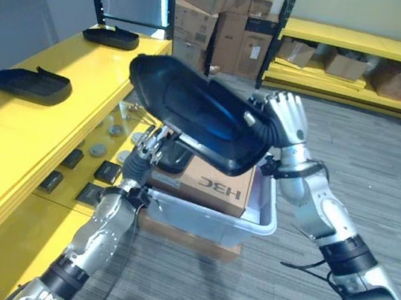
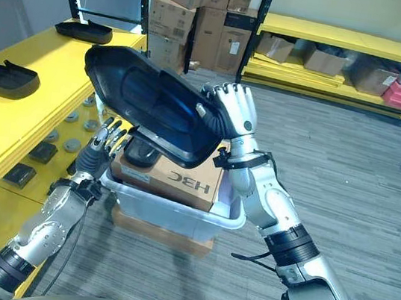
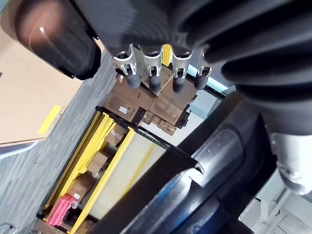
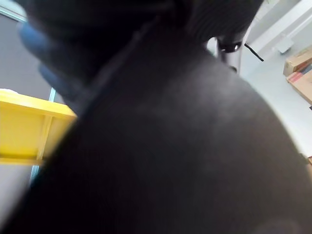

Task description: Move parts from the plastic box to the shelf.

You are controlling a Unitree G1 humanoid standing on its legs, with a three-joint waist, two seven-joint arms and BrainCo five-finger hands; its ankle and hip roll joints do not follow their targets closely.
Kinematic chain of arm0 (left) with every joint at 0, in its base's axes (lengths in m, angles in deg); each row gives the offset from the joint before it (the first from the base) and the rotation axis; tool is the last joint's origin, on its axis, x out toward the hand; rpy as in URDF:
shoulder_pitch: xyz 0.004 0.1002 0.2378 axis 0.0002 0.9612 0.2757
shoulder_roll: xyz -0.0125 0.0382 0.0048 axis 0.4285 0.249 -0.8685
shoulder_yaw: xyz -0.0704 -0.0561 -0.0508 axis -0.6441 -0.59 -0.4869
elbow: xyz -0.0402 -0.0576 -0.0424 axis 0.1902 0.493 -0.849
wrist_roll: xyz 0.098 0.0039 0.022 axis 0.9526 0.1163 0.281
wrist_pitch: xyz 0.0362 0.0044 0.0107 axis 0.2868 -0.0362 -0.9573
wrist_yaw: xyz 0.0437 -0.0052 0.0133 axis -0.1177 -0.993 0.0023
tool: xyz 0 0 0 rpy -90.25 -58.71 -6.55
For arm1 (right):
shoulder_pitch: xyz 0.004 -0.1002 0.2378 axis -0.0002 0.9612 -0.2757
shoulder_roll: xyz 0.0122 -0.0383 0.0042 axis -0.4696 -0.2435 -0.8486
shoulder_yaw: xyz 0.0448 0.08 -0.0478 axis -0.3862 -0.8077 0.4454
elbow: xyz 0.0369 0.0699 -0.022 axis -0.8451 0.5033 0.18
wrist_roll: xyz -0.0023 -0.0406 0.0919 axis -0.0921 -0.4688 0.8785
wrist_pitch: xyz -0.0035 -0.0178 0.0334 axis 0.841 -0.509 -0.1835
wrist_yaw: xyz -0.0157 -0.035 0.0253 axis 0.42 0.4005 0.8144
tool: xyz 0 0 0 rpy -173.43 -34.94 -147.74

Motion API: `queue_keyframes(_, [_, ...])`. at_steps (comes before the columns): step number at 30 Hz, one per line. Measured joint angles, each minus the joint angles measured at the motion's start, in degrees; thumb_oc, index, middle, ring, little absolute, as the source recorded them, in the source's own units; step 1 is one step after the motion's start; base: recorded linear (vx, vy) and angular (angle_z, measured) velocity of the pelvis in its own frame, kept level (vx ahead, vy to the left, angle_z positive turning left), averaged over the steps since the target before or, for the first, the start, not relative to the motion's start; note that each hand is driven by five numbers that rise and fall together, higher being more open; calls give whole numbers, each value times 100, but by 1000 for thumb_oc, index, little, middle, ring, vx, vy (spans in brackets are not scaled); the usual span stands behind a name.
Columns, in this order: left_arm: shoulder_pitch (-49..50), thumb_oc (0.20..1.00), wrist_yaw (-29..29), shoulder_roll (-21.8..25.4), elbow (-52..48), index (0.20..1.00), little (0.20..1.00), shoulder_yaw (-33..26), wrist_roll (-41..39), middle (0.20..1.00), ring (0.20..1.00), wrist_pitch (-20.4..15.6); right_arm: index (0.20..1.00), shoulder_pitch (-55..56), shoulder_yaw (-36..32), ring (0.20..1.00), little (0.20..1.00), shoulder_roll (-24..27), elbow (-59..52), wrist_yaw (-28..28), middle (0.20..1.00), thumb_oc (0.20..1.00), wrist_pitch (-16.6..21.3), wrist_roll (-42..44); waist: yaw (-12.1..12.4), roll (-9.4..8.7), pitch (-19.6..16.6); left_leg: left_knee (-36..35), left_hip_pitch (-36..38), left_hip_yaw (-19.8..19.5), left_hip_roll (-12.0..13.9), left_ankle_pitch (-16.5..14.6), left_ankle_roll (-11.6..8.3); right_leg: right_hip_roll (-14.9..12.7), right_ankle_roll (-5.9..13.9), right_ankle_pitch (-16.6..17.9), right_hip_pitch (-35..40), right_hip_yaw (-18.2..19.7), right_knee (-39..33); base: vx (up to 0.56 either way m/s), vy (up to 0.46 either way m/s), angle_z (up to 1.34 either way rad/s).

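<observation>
From the left eye I see my right hand (image 1: 286, 121) clenched on the near end of a large black moulded part (image 1: 198, 112), holding it tilted in the air above the plastic box (image 1: 249, 225). My left hand (image 1: 152, 143) sits under the part's lower edge with fingers fairly straight, just touching or nearly touching it; I cannot tell which. A cardboard carton (image 1: 214, 182) lies in the box beside another dark part (image 1: 172, 159). On the yellow shelf (image 1: 38, 126) to my left two black parts rest already, one near (image 1: 31, 84) and one farther along (image 1: 110, 35)

The right eye gives the same scene: the right hand (image 2: 232, 113) wrapped over the part (image 2: 151, 101), the left hand (image 2: 107, 140) below it with fingers loose, the box (image 2: 175, 218) beneath both, stacked brown boxes (image 2: 184, 4) behind

In the left wrist view the fingers (image 3: 153, 75) run out straight and released, with the black part (image 3: 214, 185) close alongside and the carton (image 3: 29, 102) past them

In the right wrist view the black part (image 4: 170, 156) lies right against the camera, with a strip of the yellow shelf (image 4: 29, 131) at one side
</observation>
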Motion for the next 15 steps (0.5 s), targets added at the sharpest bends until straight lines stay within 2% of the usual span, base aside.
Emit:
queue_keyframes(8, [-17,1000,33,-49,-1,1000,1000,35,-237,1000,1000,0,200,0,256,200,200,-108,-3,-215,200,200,149,14,-5,4,2,0,16,26,1,1,-2,-1,-1,2,6,9,0,-1,0,-1])
queue_keyframes(14, [-32,1000,26,-117,209,1000,1000,73,-337,1000,1000,-10,200,-543,871,200,200,-201,5,-388,200,200,214,124,-1,6,1,0,46,31,1,12,-19,1,-4,5,28,9,0,0,0,0])
queue_keyframes(15, [-32,950,24,-150,241,950,950,72,-386,950,950,-22,200,-676,946,200,200,-199,13,-448,200,200,202,127,25,4,2,0,42,31,0,12,-19,0,-9,9,27,8,0,0,0,0])
